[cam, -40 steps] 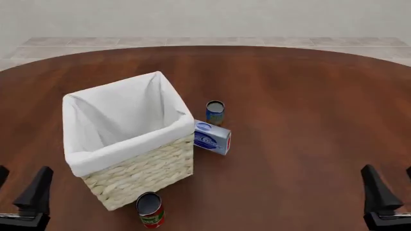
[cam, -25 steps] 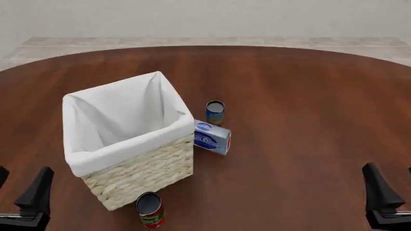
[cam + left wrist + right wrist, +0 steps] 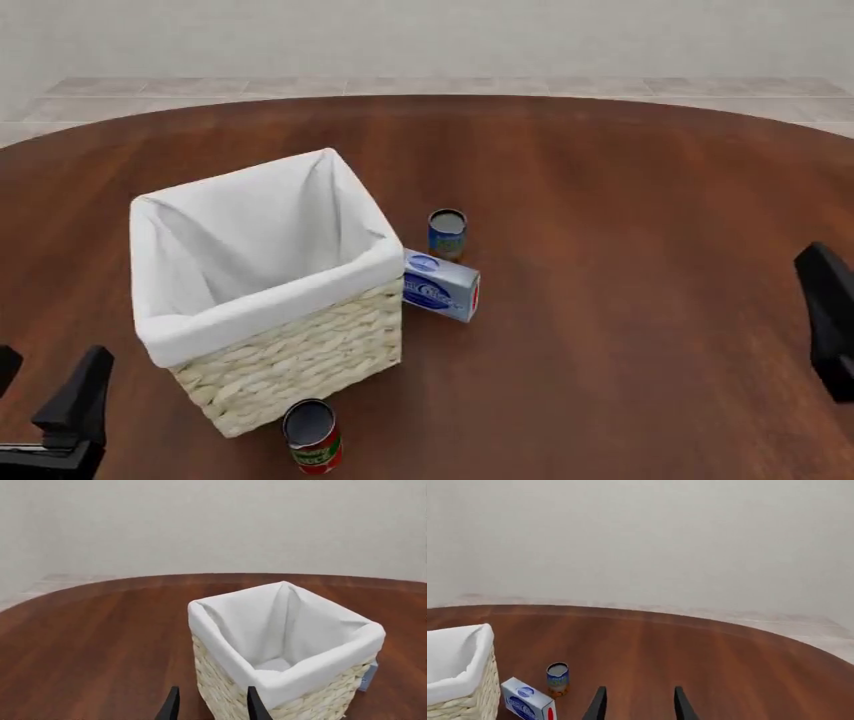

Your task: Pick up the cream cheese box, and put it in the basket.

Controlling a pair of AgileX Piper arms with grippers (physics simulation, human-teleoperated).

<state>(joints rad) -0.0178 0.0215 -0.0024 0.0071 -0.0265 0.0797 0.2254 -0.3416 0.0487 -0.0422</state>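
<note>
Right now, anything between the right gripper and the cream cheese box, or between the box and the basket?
Nothing visible. Bare table lies between the right gripper and the cream cheese box. The blue can stands just behind the box, off that line. The box sits right beside the basket, whose rim stands higher than the box.

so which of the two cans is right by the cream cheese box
The blue can, standing just behind the cream cheese box. The red-and-green can stands apart, at the basket's near corner.
</note>
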